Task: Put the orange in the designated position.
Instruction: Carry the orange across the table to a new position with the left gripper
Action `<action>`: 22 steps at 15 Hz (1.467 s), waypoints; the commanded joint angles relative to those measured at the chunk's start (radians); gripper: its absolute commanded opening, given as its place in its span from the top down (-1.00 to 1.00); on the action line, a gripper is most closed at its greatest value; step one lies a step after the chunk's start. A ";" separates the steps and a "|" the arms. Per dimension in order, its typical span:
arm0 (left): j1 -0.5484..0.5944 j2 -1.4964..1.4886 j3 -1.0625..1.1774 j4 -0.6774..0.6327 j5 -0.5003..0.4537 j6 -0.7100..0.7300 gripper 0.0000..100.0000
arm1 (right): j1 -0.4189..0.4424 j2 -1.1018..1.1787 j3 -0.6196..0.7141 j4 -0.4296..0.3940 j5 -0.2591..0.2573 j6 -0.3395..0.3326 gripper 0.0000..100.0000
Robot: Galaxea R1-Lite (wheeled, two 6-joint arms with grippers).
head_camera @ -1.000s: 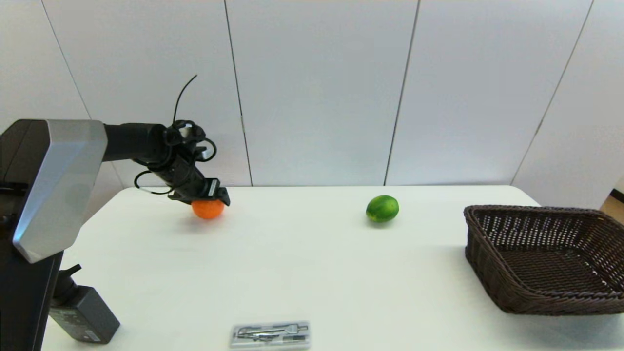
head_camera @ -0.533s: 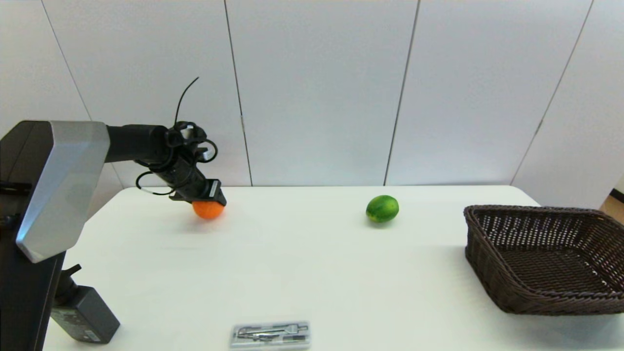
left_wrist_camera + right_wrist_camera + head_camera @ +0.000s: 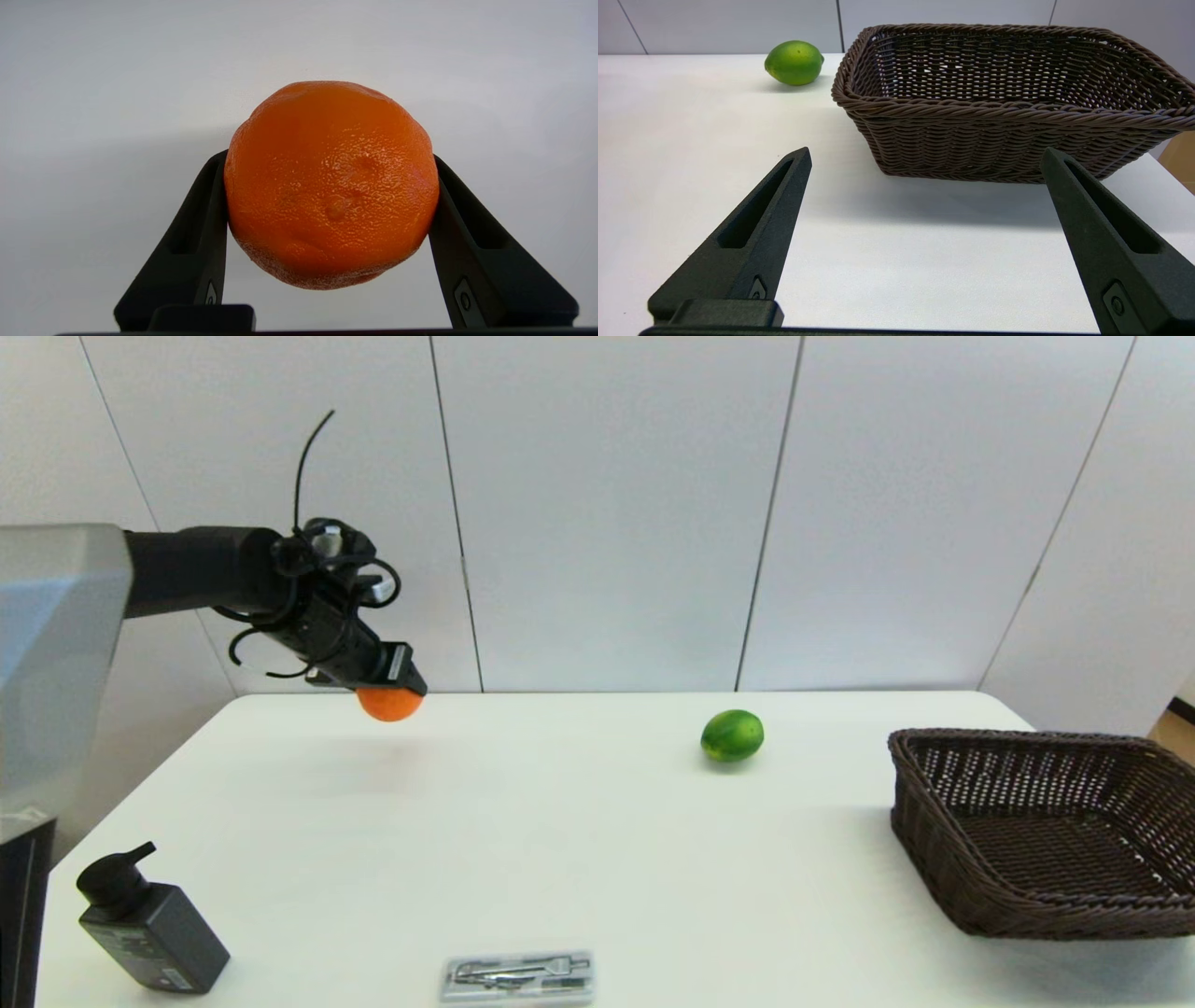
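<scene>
White bench (image 3: 579, 840) carries no marked spot. Left tool (image 3: 392, 683) is clamped on the round, dimpled bright orange fruit (image 3: 389, 704), held clear above the far-left bench. Pickup done; carry and set-down remain. Near-spherical: no clear long axis or heading. Right tool (image 3: 924, 158) gapes, empty.

a lab-like test room: plain white table (image 3: 597, 859), bare grey panelled wall (image 3: 607, 513), a robot arm (image 3: 196, 583) at ten o'clock, props scattered about.
</scene>
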 commanded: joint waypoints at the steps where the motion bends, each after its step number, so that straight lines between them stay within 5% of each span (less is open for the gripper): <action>1: -0.025 -0.309 0.165 0.033 0.003 -0.001 1.00 | 0.000 0.000 0.000 0.000 0.000 0.000 -1.00; 8: -0.026 -0.757 0.493 0.229 0.014 0.001 1.00 | 0.000 0.000 0.000 0.000 0.000 0.000 -1.00; 14: -0.043 -0.988 0.838 0.234 0.012 0.001 1.00 | 0.000 0.001 0.000 0.000 0.000 0.000 -1.00; 22: -0.123 -0.948 0.924 0.229 0.012 0.001 1.00 | 0.000 0.001 0.000 0.000 0.000 0.000 -1.00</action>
